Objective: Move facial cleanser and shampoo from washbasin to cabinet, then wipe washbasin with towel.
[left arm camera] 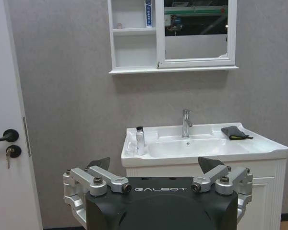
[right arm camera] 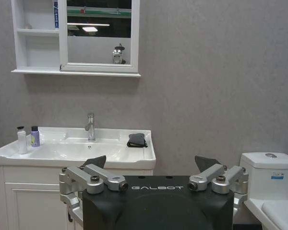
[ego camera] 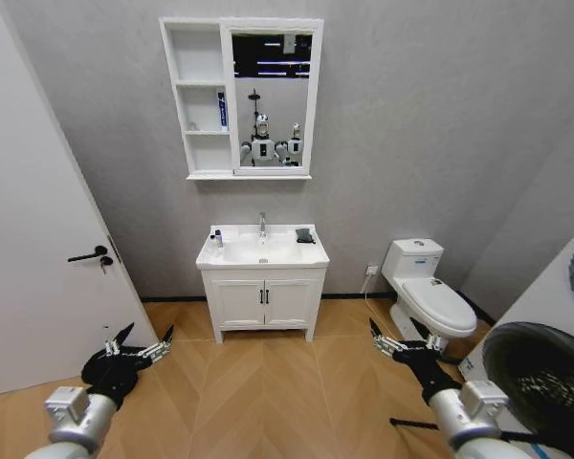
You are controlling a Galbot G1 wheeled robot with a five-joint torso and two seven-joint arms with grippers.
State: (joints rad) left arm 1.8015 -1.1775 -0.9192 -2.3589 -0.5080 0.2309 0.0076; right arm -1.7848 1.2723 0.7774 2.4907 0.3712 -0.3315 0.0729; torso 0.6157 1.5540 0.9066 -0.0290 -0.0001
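The white washbasin (ego camera: 231, 258) stands on a vanity against the far wall, well ahead of me. On its left rim stand two small bottles, a white one with a dark cap (right arm camera: 22, 140) and a shorter purple one (right arm camera: 35, 136); which is the facial cleanser and which the shampoo I cannot tell. The dark towel (ego camera: 305, 235) lies folded on the right rim. Above hangs the cabinet (ego camera: 199, 96) with open shelves and a mirror. My left gripper (ego camera: 143, 342) and right gripper (ego camera: 395, 337) hang low over the floor, both open and holding nothing, far from the basin.
A blue-and-white tube (left arm camera: 148, 13) stands on a cabinet shelf. A white door (ego camera: 38, 239) is at the left, a toilet (ego camera: 430, 292) right of the vanity, and a washing machine (ego camera: 545, 373) at the near right. Wooden floor (ego camera: 268, 382) lies between me and the vanity.
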